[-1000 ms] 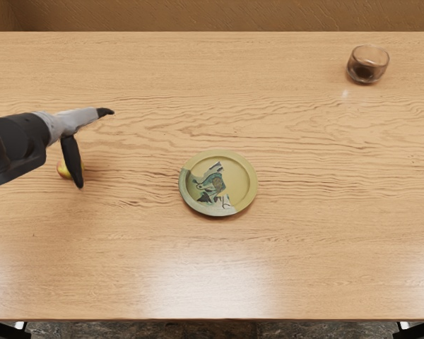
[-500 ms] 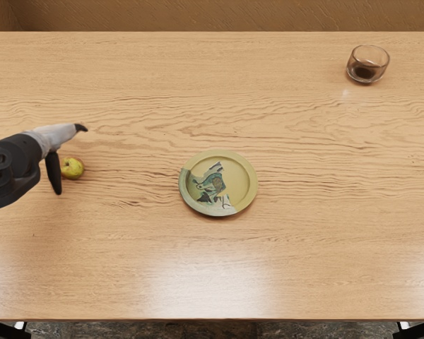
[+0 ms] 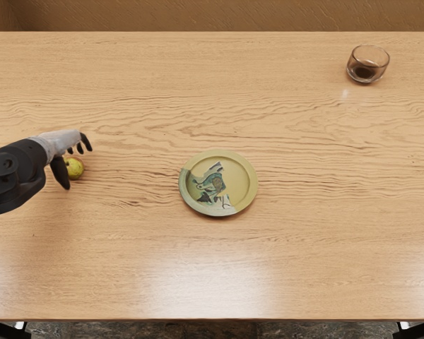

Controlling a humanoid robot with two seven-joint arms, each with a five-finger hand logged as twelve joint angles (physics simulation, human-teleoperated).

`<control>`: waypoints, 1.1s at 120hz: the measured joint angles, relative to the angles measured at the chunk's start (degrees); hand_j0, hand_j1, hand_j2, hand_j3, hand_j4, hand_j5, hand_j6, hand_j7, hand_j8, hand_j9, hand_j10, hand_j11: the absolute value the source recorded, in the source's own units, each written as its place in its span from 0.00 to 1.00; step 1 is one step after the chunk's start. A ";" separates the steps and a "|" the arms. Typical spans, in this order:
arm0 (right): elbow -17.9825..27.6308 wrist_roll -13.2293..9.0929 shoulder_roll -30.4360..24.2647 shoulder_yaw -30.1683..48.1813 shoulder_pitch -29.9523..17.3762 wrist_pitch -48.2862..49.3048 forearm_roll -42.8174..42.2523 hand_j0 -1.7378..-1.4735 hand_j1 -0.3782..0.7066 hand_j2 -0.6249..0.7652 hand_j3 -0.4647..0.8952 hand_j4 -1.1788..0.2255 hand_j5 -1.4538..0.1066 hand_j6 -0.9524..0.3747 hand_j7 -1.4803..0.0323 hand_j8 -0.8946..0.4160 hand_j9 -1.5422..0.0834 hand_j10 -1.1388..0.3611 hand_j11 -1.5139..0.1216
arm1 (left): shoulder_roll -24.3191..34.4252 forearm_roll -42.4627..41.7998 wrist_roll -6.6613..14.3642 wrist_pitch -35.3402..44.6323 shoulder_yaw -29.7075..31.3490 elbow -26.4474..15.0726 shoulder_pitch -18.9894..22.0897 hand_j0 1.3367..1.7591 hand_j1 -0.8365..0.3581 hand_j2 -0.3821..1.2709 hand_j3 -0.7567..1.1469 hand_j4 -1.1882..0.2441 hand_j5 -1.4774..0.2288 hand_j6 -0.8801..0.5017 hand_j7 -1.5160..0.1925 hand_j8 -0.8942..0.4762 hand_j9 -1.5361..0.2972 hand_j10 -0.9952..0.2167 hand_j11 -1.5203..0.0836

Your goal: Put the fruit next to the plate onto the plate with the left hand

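Hovering left hand beside fruit

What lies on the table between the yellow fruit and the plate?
Nothing. In the head view, only a bare stretch of wooden table separates the fruit from the plate.

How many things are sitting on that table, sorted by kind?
yellow-green fruit: 1
plate: 1
glass cup: 1
Total: 3
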 joint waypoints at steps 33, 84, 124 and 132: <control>0.00 -0.01 0.00 0.00 0.00 -0.01 0.00 0.30 0.04 0.45 0.34 0.83 0.92 0.71 0.97 0.67 0.94 0.75 0.91 | -0.09 0.03 0.00 2.39 -0.16 0.00 1.49 0.76 0.52 0.29 0.40 0.49 0.50 0.29 0.53 0.32 0.50 0.42 0.56; 0.00 0.00 0.00 0.00 0.00 -0.01 0.00 0.30 0.04 0.45 0.34 0.83 0.92 0.71 0.97 0.67 0.94 0.75 0.91 | -0.09 0.36 0.00 3.80 0.04 0.31 2.76 0.76 0.50 0.29 0.40 0.45 0.49 0.24 0.49 0.28 0.47 0.39 0.53; 0.00 0.00 0.00 0.00 0.00 -0.01 0.00 0.30 0.04 0.45 0.34 0.83 0.92 0.71 0.97 0.67 0.94 0.75 0.91 | -0.09 0.11 -0.01 3.62 -0.02 0.76 3.16 0.75 0.46 0.35 0.40 0.39 0.40 0.28 0.41 0.30 0.39 0.32 0.43; 0.00 0.01 0.00 0.00 0.00 -0.01 0.00 0.30 0.04 0.45 0.34 0.83 0.92 0.71 0.97 0.67 0.94 0.75 0.91 | -0.09 -0.01 0.00 3.57 -0.05 0.77 3.16 0.75 0.45 0.36 0.40 0.38 0.37 0.29 0.39 0.32 0.37 0.30 0.41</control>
